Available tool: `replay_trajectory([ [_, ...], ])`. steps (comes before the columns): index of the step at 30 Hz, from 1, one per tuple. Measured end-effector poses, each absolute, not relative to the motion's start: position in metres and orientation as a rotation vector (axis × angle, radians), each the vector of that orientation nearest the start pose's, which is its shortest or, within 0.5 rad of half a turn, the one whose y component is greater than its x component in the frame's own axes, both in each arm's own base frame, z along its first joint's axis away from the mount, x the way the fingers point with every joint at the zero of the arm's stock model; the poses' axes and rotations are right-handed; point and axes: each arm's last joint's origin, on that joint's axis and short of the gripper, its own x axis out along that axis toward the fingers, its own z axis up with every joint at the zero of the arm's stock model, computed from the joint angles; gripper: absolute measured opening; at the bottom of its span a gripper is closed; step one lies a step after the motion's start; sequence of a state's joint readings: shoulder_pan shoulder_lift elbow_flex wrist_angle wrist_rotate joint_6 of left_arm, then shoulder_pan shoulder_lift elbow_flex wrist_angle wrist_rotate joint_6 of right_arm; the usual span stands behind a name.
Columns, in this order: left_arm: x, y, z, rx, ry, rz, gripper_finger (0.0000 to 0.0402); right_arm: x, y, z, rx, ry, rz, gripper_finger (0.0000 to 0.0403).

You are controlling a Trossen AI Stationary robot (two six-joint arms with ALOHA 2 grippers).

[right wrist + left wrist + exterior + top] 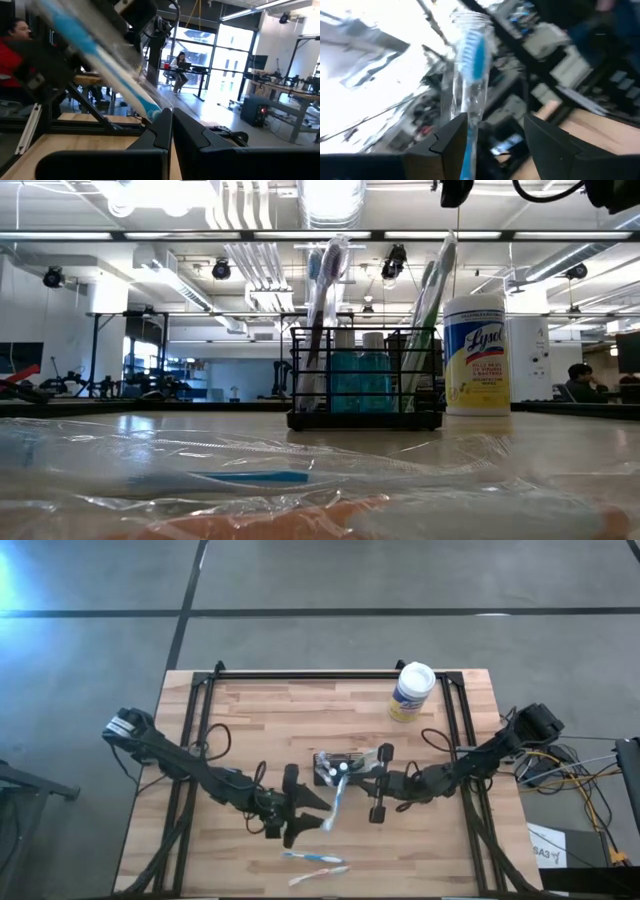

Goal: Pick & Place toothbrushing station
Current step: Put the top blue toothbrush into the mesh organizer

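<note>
The right arm holds one wrapped toothbrush beside the black holder.

The left end effector point(305, 812) is part open around the upper end of the toothbrush point(335, 802); the right end effector point(378, 783) pinches its lower end. The holder point(345, 766) sits mid-counter point(260, 705), just beyond them, nearer the right arm. The brush slants down toward it.

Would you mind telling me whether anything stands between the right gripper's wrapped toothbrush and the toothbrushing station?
Nothing visible does. The right gripper holds a wrapped toothbrush that slants toward the toothbrushing station, with bare table between. The right gripper sits beside the station, pinching the brush's tip, not across the path. Two more wrapped brushes lie at the table's near edge.
</note>
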State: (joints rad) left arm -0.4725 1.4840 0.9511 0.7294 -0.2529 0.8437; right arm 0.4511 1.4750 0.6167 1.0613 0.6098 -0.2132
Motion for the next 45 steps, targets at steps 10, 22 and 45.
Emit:
replay_trajectory([
  [10, 0.303, -0.145, 0.316, 0.740, -0.257, -0.076, 0.0158, 0.269, 0.111, 0.238, -0.108, -0.157, -0.179, 0.0008],
  [22, 0.308, -0.138, 0.323, 0.701, -0.261, -0.047, 0.0172, 0.284, 0.111, 0.234, -0.108, -0.159, -0.195, 0.0008],
  [45, 0.303, -0.145, 0.322, 0.680, -0.209, 0.024, 0.0022, 0.295, 0.116, 0.234, -0.152, -0.143, -0.187, 0.0008],
])
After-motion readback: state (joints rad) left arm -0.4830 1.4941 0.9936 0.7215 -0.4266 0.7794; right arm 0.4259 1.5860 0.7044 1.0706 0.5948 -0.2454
